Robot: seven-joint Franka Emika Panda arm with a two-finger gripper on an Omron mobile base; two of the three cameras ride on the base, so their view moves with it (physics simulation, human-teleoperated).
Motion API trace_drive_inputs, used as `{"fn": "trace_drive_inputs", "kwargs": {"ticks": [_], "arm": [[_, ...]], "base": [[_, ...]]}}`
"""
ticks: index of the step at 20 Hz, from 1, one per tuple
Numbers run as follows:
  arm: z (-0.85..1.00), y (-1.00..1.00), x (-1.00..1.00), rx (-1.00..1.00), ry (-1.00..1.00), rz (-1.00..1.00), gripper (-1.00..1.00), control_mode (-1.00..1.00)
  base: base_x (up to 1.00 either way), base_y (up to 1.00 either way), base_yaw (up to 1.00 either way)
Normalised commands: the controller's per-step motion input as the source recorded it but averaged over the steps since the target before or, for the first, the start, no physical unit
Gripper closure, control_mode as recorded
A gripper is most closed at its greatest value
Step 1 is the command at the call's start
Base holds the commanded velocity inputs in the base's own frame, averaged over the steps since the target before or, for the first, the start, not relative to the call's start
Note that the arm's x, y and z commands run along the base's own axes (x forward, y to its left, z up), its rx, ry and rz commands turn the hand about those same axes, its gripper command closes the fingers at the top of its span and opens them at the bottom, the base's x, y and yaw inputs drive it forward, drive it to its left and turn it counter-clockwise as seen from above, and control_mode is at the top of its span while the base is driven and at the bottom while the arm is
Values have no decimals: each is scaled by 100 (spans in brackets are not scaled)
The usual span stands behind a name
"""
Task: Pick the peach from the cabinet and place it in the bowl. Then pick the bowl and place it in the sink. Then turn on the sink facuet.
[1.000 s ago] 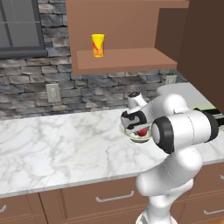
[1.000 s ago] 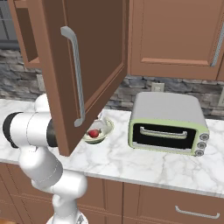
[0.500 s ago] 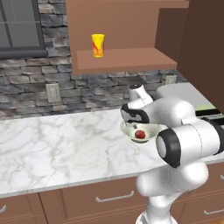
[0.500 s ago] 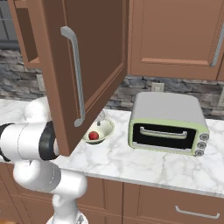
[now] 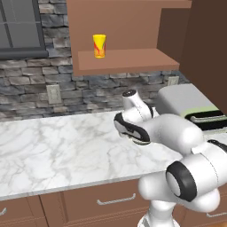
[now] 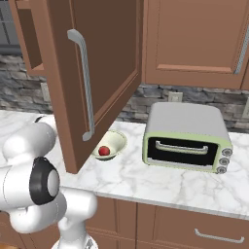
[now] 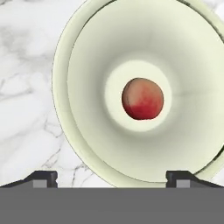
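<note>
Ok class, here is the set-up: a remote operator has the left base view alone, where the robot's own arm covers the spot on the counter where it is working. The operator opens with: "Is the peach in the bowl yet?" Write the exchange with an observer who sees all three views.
Observer: Yes. In the hand view the peach lies at the bottom of the bowl, right in the middle.
Operator: Is the gripper holding anything?
Observer: No. The gripper is open, its fingertips spread wide above the near rim, nothing between them.
Operator: What stands beside the bowl?
Observer: In the right base view a toaster oven sits on the counter, apart from the bowl, on the side away from the arm.
Operator: Anything overhead?
Observer: The open cabinet door hangs in front of the bowl in that view.
</note>
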Motion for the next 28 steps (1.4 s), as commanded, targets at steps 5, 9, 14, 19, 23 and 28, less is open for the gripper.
{"fn": "trace_drive_inputs", "kwargs": {"ticks": [5,9,14,19,23,28], "arm": [[-11,10,0,-4,0,0,-100,-100],[-39,12,18,-19,0,0,-100,-100],[-20,-1,24,-21,0,2,-100,-100],[-2,-18,11,-14,0,1,-100,-100],[-23,-16,14,-11,2,2,-100,-100],[-29,-15,3,-7,2,2,-100,-100]], "base": [[0,0,0],[0,0,0],[0,0,0],[0,0,0],[0,0,0],[0,0,0]]}}
